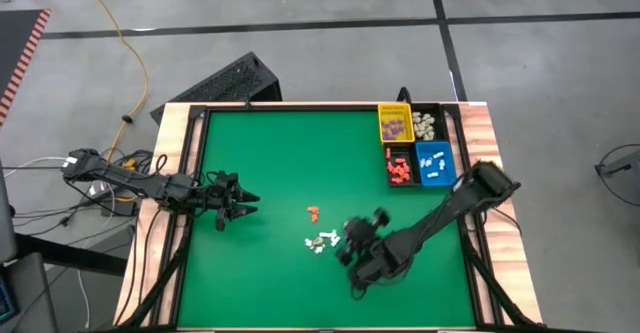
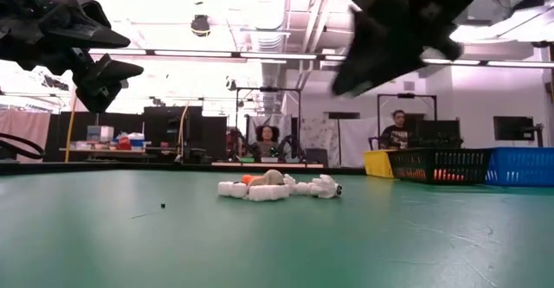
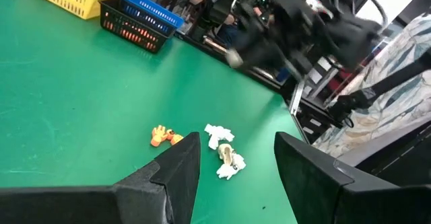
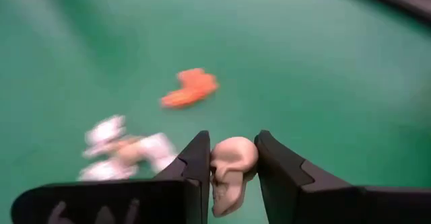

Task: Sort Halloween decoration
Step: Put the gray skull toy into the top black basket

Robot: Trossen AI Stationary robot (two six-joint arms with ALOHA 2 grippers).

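Observation:
Small trinkets lie on the green table: a cluster of cream-white ones [image 1: 320, 241] and an orange one [image 1: 313, 212], also seen in the left wrist view as the white cluster [image 3: 224, 153] and the orange piece [image 3: 163, 137]. My right gripper [image 4: 231, 158] hovers above the table just right of the white cluster and is shut on a cream skull trinket [image 4: 230, 171]. My left gripper [image 3: 232, 158] is open, held above the table's left part [image 1: 240, 205], touching nothing. My right gripper pinches the cream skull trinket by its rounded top [image 4: 236, 153] between the two fingers. The lower part of the skull hangs out past the fingertips. It is lifted clear of the table.
At the far right corner stand the bins: yellow [image 1: 394, 124], black [image 1: 400, 165] with orange-red pieces, blue [image 1: 435, 163], and one with cream pieces [image 1: 427, 125]. The table's wooden rim [image 1: 170, 203] borders the green mat. People sit in the room beyond.

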